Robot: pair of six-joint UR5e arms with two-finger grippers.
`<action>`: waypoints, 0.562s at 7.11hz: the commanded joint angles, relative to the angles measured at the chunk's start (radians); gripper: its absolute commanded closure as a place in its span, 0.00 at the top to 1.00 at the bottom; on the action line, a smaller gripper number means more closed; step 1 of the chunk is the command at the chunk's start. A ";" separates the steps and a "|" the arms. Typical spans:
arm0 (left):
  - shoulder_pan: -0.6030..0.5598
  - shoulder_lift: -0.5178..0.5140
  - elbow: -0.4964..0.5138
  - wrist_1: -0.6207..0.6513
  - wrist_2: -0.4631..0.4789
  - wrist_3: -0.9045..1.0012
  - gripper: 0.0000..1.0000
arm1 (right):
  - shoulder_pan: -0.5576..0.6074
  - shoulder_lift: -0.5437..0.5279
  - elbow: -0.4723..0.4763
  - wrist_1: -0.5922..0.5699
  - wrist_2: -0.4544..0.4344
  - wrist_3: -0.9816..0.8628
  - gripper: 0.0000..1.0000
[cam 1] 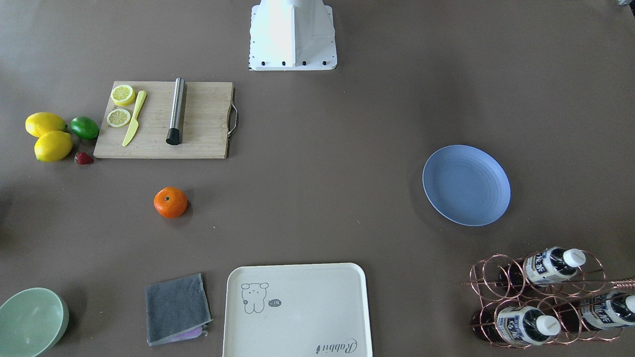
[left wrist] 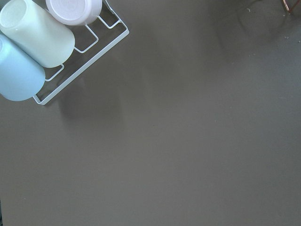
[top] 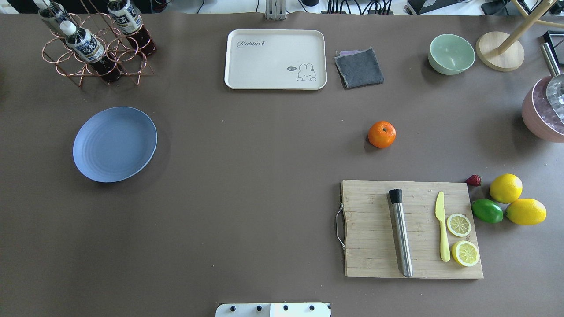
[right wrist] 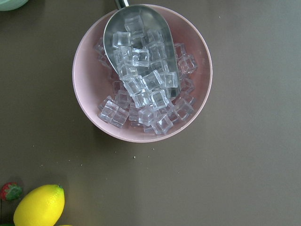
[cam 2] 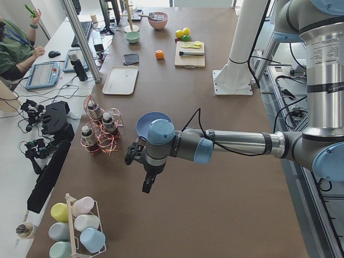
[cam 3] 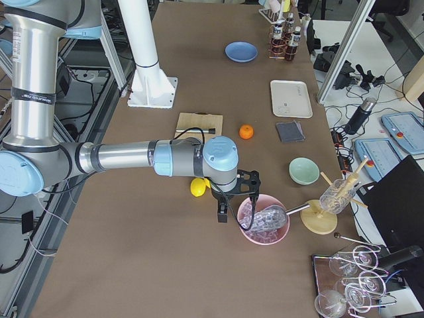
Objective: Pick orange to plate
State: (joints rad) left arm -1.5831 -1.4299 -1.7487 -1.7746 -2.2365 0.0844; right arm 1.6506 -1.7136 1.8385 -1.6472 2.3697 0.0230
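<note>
Brown tabletop [top: 246, 176], orange [top: 382, 134] stem-dot up

Overhead, front views opposed (both show orange [cam 1: 170, 202]).

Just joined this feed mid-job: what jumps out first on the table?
The bright orange sits alone on the brown table, beyond the cutting board on the robot's right side. The blue plate lies far across on the left side, nothing on it. Below the right wrist camera, a pink bowl holds ice cubes and a metal scoop.

Green bowl [cam 1: 31, 317] — partly off-frame
</note>
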 commanded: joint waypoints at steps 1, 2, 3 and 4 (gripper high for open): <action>0.000 -0.001 -0.005 -0.002 0.000 0.000 0.98 | 0.000 0.002 0.001 0.000 -0.001 0.000 1.00; 0.000 -0.001 -0.005 -0.002 0.000 0.000 0.98 | 0.000 0.002 -0.001 0.000 -0.001 0.002 1.00; 0.000 -0.001 0.001 -0.002 0.000 0.000 0.98 | 0.000 0.002 -0.001 0.000 -0.003 0.002 1.00; 0.000 -0.001 -0.011 0.001 0.000 -0.002 0.98 | 0.000 0.002 0.001 0.000 -0.003 0.002 1.00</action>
State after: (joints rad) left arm -1.5831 -1.4312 -1.7522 -1.7756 -2.2366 0.0840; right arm 1.6505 -1.7120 1.8382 -1.6474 2.3675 0.0244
